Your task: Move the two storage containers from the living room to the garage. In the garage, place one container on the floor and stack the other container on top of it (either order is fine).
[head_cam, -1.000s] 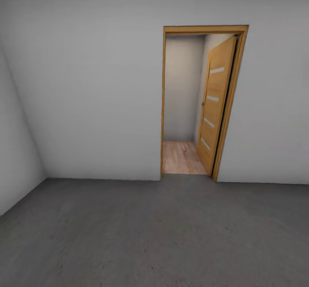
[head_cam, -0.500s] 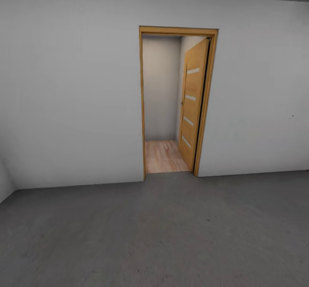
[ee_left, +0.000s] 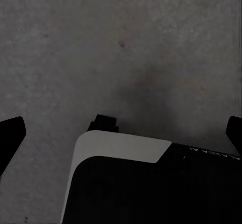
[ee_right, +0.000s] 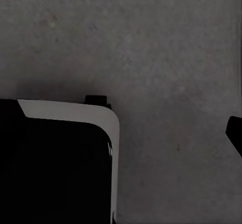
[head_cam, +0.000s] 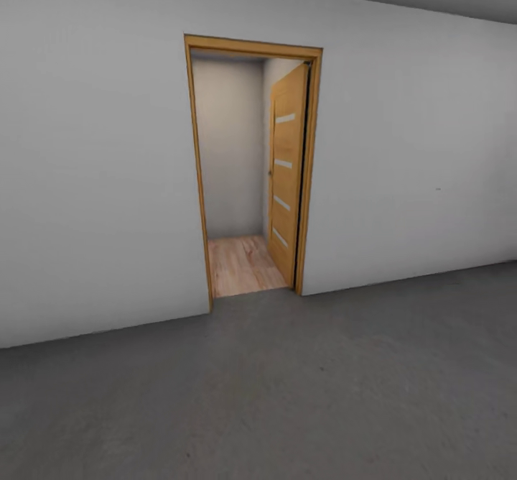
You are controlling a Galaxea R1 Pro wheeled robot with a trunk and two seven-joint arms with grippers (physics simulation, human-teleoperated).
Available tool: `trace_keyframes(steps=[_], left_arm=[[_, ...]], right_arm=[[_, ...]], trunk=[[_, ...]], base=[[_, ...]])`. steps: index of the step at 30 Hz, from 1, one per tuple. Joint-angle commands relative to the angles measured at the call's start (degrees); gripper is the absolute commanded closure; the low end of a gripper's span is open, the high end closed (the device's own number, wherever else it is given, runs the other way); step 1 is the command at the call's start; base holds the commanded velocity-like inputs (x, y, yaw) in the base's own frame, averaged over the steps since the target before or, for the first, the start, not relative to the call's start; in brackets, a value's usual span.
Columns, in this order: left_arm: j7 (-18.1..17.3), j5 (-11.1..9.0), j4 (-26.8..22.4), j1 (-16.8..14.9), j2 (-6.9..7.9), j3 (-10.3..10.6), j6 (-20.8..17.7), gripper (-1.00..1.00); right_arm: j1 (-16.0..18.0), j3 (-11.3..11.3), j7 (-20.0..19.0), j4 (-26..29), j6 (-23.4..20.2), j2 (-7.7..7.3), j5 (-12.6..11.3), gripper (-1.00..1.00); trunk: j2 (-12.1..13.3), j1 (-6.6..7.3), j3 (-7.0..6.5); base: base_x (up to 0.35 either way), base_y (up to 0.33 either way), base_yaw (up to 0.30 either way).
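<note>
Storage containers are out of sight. Garage floor [head_cam: 287, 394] lies underfoot; open door [head_cam: 286, 178] at twelve o'clock leads onto wood planks. Left gripper [ee_left: 121, 133] gapes wide, empty; right gripper unclear. Likely next: drive through to fetch.

Dark grey concrete floor [head_cam: 301, 394] meets light wood planks [head_cam: 240, 264] at the doorway.

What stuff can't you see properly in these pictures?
- Room past the doorway, head view: the wall and the open door hide all but a strip of wood floor.
- Left gripper's fingers, left wrist view: cut off at both side edges, so only their tips can be seen.
- Right gripper's finger, right wrist view: one dark tip at the edge; open or shut is unclear.
- Concrete floor: the robot's dark body covers part of it.
</note>
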State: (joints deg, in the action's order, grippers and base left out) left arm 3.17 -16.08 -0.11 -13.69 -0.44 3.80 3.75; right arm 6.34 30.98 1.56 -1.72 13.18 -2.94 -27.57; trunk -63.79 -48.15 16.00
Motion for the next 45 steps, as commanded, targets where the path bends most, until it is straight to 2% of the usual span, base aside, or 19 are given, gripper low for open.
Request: trace_keyframes(steps=[1,14,45], left_arm=[[0.17,-0.45,0.02,-0.02,-0.01,0.41,0.15,-1.0],[0.19,-0.49,0.02,-0.02,0.09,0.41,-0.17,-1.0],[0.23,-0.65,0.02,-0.02,-0.02,0.41,-0.33,-1.0]], right_arm=[[0.08,0.48,0.02,-0.18,0.27,0.04,-0.38,-1.0],[0.08,0.55,0.08,-0.12,0.16,0.08,-0.22,-1.0],[0.08,1.09,0.59,-0.05,-0.44,0.12,0.33,-1.0]], trunk=[[-0.04,-0.03,0.07],[-0.04,-0.03,0.07],[-0.04,-0.03,0.07]], base=[[0.31,0.0,-0.298],[0.316,0.0,-0.245],[0.323,0.0,-0.007]])
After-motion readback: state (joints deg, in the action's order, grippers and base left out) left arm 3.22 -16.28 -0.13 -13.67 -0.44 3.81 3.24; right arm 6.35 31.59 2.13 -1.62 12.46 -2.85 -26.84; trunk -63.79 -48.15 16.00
